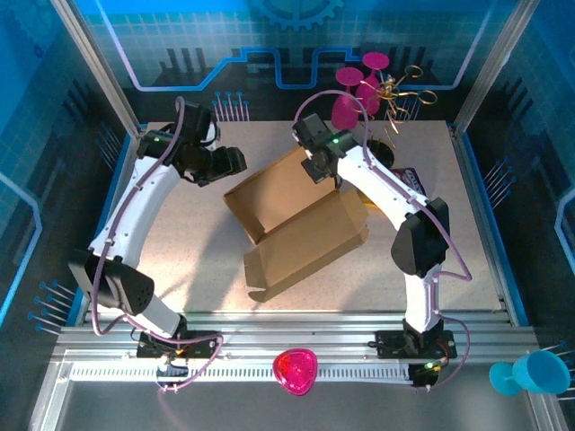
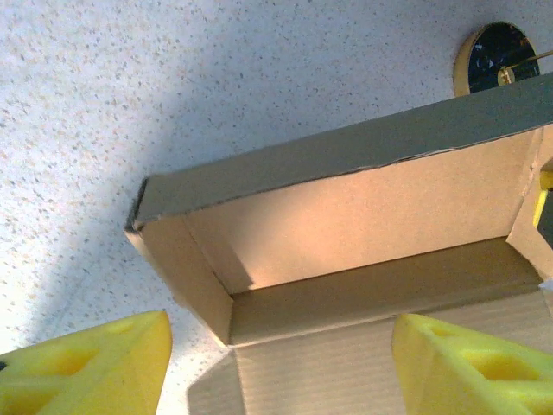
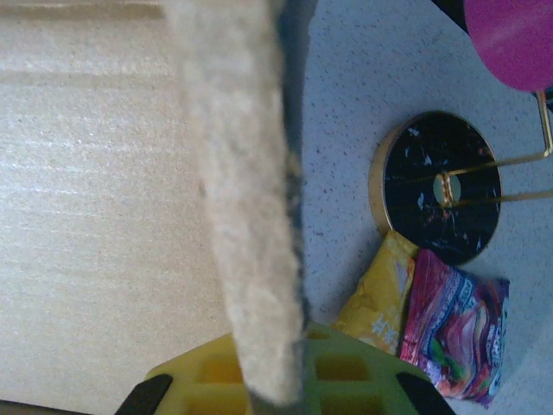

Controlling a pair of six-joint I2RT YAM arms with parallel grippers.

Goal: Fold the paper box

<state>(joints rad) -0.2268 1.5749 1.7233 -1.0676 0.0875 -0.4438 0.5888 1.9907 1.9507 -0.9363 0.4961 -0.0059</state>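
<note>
Patience matters here: the paper box [image 1: 296, 224] sits mid-table with its far edge clamped in my right gripper [image 1: 316, 167], so I should hold that edge steady while my left gripper [image 1: 237, 162], jaws apart and empty just beside the left corner, lines up squarely on the side wall.

A speckled table [image 1: 180, 242] carries a black round base [image 3: 441, 186] with a gold wire stand [image 1: 406, 94] — magenta cups [image 1: 346, 108] cluster by it. A purple and a yellow snack packet [image 3: 454, 324] lie just beside the base. Near edge: a pink heart-shaped dish [image 1: 296, 371] and a blue cup [image 1: 530, 373].
</note>
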